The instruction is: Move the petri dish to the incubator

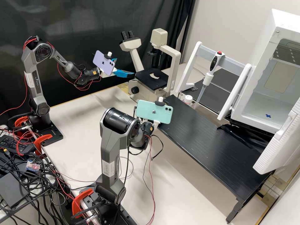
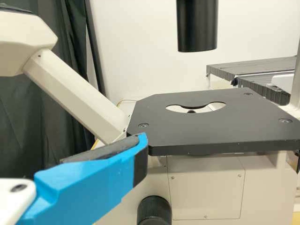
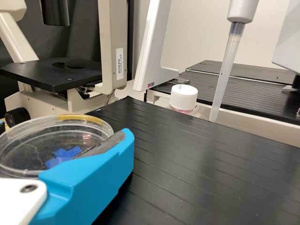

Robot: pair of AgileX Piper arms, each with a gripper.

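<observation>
At the right pincer (image 1: 157,123): petri dish (image 3: 28,159), clamped by its rim, one blue finger (image 3: 89,183) against it, second finger hard to make out. Dish is partly cut off; blue patch (image 3: 65,155) seen through the clear plastic (inside or underneath, can't tell). Green phone (image 1: 142,109) hides that pincer's tips in high view. Black platform (image 1: 200,134) beside and below it; open incubator (image 1: 282,22) well apart, door (image 1: 275,151) cut off. Left pincer (image 1: 125,67): fingers apart, near microscope stage (image 1: 147,79).
</observation>
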